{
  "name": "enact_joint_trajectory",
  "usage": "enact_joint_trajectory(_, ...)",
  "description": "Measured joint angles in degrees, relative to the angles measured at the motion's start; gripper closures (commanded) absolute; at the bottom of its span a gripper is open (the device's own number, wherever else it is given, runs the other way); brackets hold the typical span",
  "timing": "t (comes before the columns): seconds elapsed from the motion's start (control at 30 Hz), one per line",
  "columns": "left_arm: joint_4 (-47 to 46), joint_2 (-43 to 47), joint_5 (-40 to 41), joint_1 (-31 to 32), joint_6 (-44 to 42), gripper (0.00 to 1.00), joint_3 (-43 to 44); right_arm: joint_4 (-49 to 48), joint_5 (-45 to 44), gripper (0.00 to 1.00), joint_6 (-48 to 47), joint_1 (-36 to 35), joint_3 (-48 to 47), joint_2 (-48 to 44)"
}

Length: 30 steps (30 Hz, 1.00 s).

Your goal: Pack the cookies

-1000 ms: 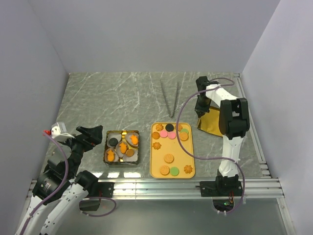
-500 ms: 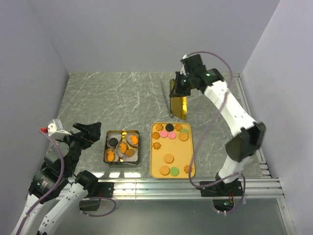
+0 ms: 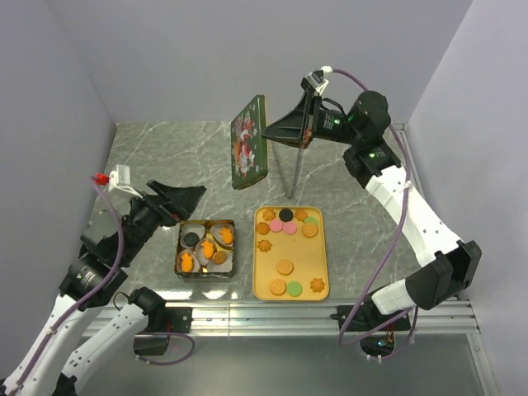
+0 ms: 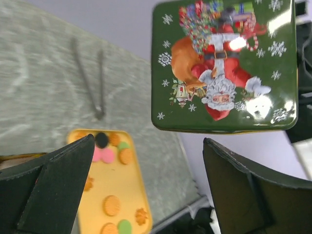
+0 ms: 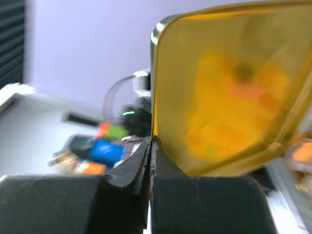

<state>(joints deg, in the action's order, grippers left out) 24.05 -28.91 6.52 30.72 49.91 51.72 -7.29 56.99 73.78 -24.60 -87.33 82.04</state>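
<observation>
no lettering, brand or number is legible anywhere from here; the green tin lid [image 4: 224,68] bears only a santa picture with snowflakes, no words.

Glossy tin lid [image 4: 224,68], matt cookies [image 3: 285,267]

Both arms are built alike, with white shell links between chunky black joint housings. The right arm [image 3: 412,221] has a mauve cable [image 3: 398,239] hanging in loose loops along it. A small green light [image 3: 380,341] shows at its black base, at 5 o'clock in the overhead view. The left arm [image 3: 82,279], at 8 o'clock, has its own mauve cable [image 3: 121,247], which ends in a white plug with a red tip [image 3: 111,176]. The right gripper [image 3: 266,136] and left gripper [image 3: 188,196] are matte black. The left one's fingers [image 4: 48,185] are broad, tapering wedges.
</observation>
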Motion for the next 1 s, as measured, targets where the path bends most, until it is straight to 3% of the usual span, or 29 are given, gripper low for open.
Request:
enact_joint_trajectory(0.2, -13.1, 4.7, -8.5, 0.0, 6.6, 0.01, -9.2, -25.4, 3.8, 1.0, 20.5, -1.9, 5.5, 0.0)
enact_joint_trajectory(0.47, -29.9, 11.5, -12.1, 0.0, 16.5, 0.0, -17.0, -44.1, 5.7, 1.0, 35.3, -6.4, 6.3, 0.1)
enact_joint_trajectory(0.63, -33.2, 12.7, -12.2, 0.0, 19.3, 0.0, -19.7, -49.5, 5.7, 1.0, 38.8, -8.4, 5.9, 0.7)
enact_joint_trajectory(0.87, -34.6, 8.1, -13.1, 0.0, 19.3, 0.01, -17.5, -48.3, 5.9, 1.0, 38.8, -12.5, 5.9, 1.0)
enact_joint_trajectory(0.97, -36.3, 5.4, -13.9, 0.0, 19.3, 0.05, -16.3, -48.3, 6.1, 1.0, 38.7, -14.3, 6.1, 1.0)
enact_joint_trajectory(1.0, -37.2, 4.9, -14.3, 0.0, 19.2, 0.13, -16.3, -48.5, 6.1, 1.0, 38.7, -14.6, 6.1, 1.1)
